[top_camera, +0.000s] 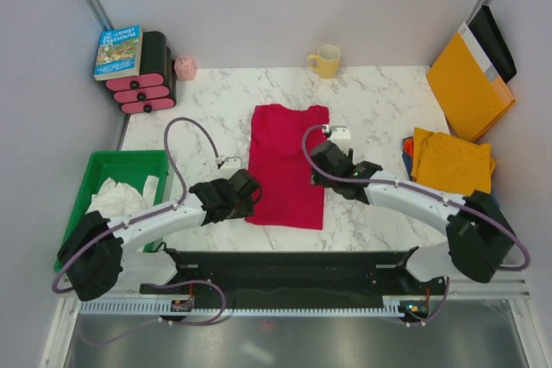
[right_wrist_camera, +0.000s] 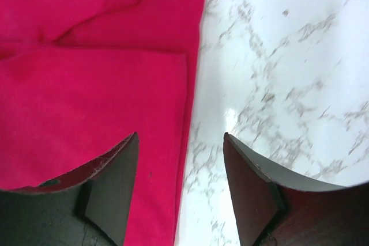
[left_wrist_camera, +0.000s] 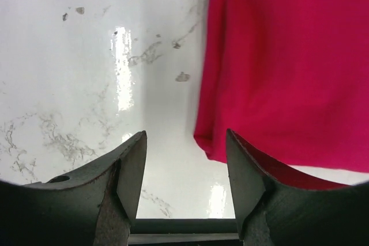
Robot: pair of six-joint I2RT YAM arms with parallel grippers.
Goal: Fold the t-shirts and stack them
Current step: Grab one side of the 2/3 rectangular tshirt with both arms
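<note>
A crimson red t-shirt lies folded lengthwise into a long strip at the table's middle. My left gripper is open and empty at the shirt's near left corner, which shows in the left wrist view. My right gripper is open and empty, straddling the shirt's right edge. A mustard-yellow t-shirt lies folded at the right, on top of orange-red and blue cloth. A white t-shirt lies crumpled in the green bin.
A yellow mug stands at the back. A stiff orange envelope leans at the back right. A book on a small black chest with pink drawers and a small pink cup sit at the back left.
</note>
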